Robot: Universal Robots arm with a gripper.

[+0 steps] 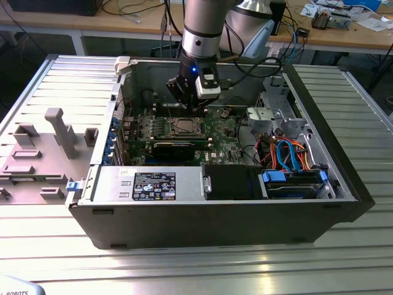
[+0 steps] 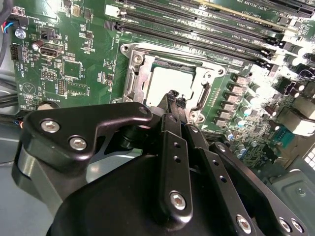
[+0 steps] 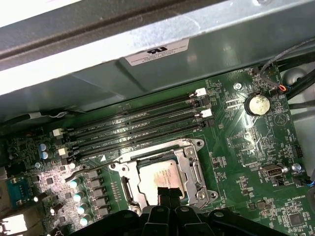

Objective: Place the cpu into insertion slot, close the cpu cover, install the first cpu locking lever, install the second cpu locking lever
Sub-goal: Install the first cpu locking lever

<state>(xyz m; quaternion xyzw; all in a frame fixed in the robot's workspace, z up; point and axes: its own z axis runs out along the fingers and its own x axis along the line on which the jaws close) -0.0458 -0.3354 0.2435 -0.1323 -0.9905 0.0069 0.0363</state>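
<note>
Item: our tool (image 2: 173, 94), fingers pinched together and empty, over the cpu (image 3: 160, 178) seated in the insertion slot (image 1: 183, 127), cpu cover (image 3: 189, 164) down. Risk: tips scraping the chip.

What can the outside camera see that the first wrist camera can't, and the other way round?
The exterior view takes in the whole computer case, the robot arm reaching into it, the blue and orange cables at the exterior view's right and a grey parts tray at its left. The first wrist view brings out small things: a round battery and the long memory slots. Both show the green board, the cpu sitting in its socket, and the hand close above it.
</note>
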